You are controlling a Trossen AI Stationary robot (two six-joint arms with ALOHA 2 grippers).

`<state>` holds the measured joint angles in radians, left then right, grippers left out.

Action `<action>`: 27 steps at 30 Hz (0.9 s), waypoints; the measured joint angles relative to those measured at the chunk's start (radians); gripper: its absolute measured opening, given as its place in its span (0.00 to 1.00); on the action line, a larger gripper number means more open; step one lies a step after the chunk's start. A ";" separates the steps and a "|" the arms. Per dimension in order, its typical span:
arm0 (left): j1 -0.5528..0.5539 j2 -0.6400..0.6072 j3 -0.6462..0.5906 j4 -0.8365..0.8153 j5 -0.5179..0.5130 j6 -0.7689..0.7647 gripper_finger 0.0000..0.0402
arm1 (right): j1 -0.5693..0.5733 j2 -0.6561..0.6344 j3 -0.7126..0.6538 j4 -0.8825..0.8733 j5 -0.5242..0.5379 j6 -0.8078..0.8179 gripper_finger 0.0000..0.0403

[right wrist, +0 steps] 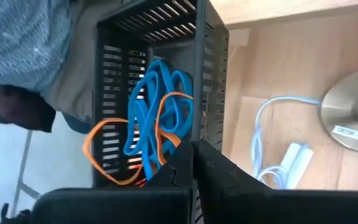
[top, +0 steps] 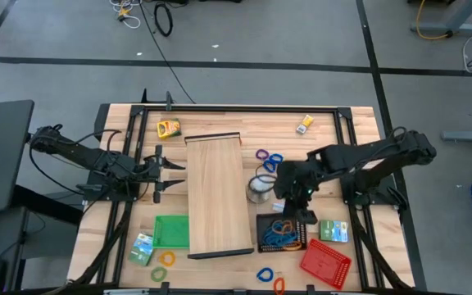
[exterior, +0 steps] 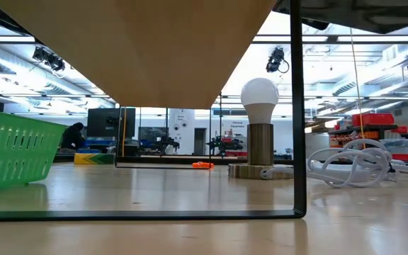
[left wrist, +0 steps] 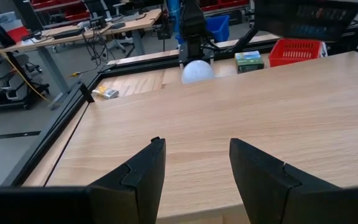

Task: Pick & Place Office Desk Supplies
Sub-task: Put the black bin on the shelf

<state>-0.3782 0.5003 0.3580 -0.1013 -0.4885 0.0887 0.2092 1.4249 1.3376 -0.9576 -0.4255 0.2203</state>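
Worktop [top: 220, 119]: black tray [top: 262, 223] holds some bands [right wrist: 157, 112]; several still loose. Right gripper [top: 303, 215] fingers clenched on the tray's rim, left gripper [top: 173, 174] released.

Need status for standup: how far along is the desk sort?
Partly done: blue and orange bands sit in the black tray. Tray in hand: right gripper is shut on its rim, left gripper open beside the board. Loose bands and boxes remain.
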 joint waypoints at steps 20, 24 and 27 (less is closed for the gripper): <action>0.000 0.000 0.000 0.000 0.000 0.008 0.46 | -0.223 0.017 0.104 -0.025 -0.138 -0.134 0.01; 0.000 0.000 0.000 0.000 0.000 0.008 0.46 | -0.249 0.104 0.257 -0.134 -0.144 -0.210 0.01; 0.000 0.000 0.000 0.002 0.000 0.008 0.46 | -0.278 0.189 0.384 -0.234 -0.143 -0.284 0.01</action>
<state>-0.3782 0.4999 0.3576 -0.0992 -0.4887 0.0967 -0.0689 1.6137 1.7221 -1.1912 -0.5681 -0.0638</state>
